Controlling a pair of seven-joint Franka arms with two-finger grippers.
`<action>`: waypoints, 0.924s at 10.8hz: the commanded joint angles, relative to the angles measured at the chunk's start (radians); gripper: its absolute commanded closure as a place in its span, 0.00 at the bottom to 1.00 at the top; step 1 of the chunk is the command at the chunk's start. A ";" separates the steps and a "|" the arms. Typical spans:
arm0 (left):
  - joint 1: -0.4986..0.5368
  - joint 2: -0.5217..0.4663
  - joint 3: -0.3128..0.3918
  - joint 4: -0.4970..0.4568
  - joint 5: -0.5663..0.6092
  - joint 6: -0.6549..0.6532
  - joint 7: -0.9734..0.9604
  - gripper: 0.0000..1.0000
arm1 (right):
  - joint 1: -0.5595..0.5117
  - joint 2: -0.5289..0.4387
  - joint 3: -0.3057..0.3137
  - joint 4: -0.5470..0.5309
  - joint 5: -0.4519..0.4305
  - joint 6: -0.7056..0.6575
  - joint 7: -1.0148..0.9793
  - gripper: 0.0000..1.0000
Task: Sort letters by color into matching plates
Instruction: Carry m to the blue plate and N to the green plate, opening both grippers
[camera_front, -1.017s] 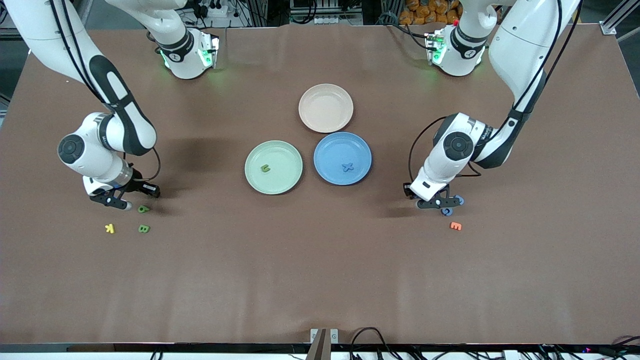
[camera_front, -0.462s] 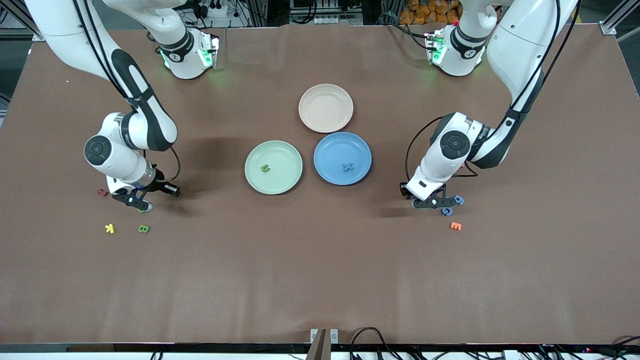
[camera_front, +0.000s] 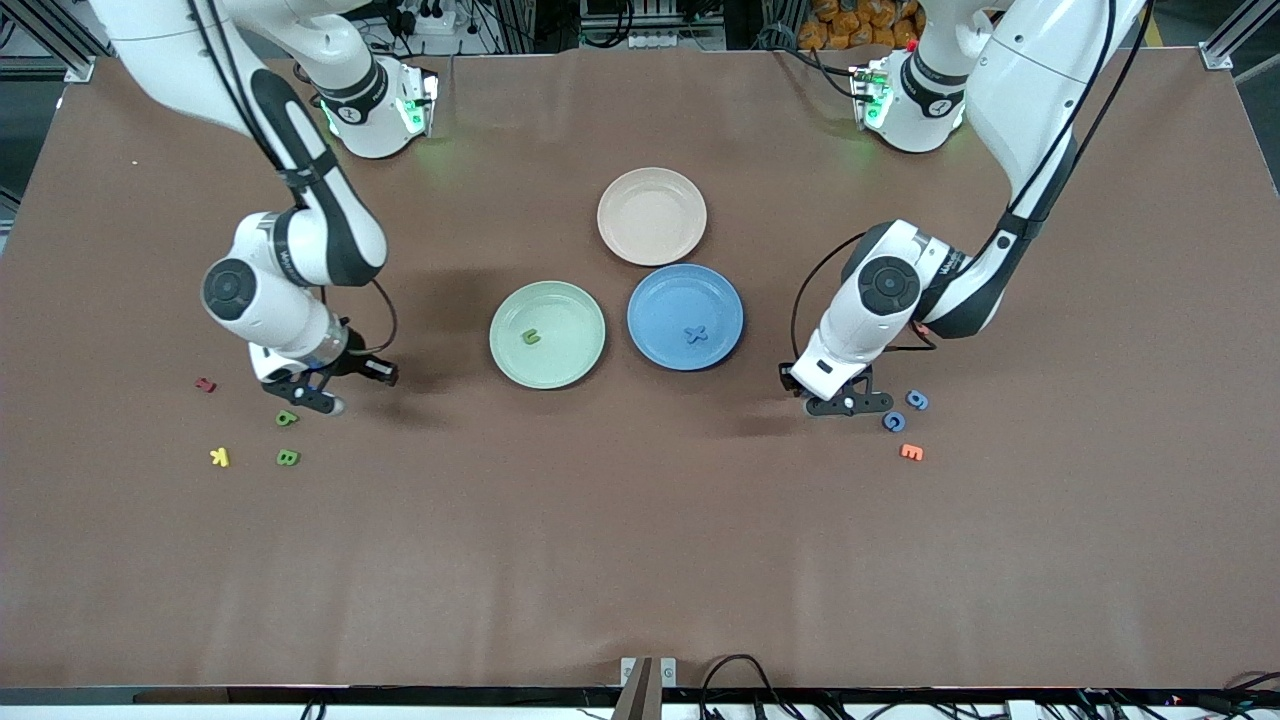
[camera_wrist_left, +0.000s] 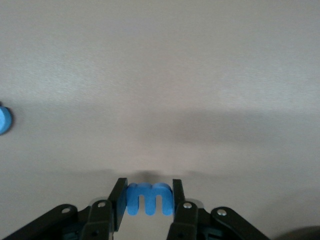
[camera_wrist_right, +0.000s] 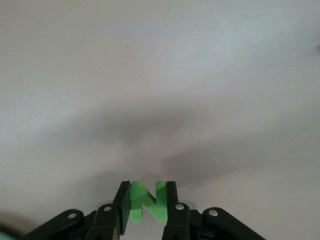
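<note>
- Left gripper (camera_front: 850, 404), mine, hangs over bare table toward the left arm's end, fingers (camera_wrist_left: 119, 202) clamped on a blue letter (camera_wrist_left: 150, 198) seen between them in the left wrist view.
- Right gripper (camera_front: 315, 398) hovers over bare table toward the right arm's end, clenched on a green letter (camera_wrist_right: 146, 201) that shows in the right wrist view.
- Both my forearms angle down from bent elbows, wrists tipped toward the tabletop.
- Since a second ago my right arm has swung toward the plates, uncovering a small red letter (camera_front: 205, 384) and a green letter on the table (camera_front: 286, 418); a second green letter (camera_front: 288, 458) and a yellow letter (camera_front: 219, 457) lie nearer the front camera.
- Over the same second my left arm has shifted a little toward the plates, leaving two blue letters (camera_front: 917, 400) (camera_front: 893, 422) and an orange letter (camera_front: 911, 452) lying clear of it.
- Mid-table, the green plate (camera_front: 576, 355) holds one green letter (camera_front: 530, 337) and the blue plate (camera_front: 660, 350), just beside it, holds a blue cross-shaped letter (camera_front: 696, 334).
- Beige-pink plate (camera_front: 651, 216) sits farther from the front camera than both.
</note>
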 joint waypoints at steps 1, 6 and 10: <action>-0.030 -0.007 -0.013 0.011 -0.014 -0.022 -0.070 1.00 | 0.140 -0.020 -0.007 0.039 0.019 -0.054 0.085 0.97; -0.104 -0.009 -0.013 0.059 -0.014 -0.096 -0.175 1.00 | 0.334 -0.001 -0.008 0.097 0.019 -0.125 0.274 0.97; -0.148 -0.007 -0.015 0.059 -0.015 -0.097 -0.273 1.00 | 0.427 0.039 -0.007 0.127 0.019 -0.125 0.362 0.97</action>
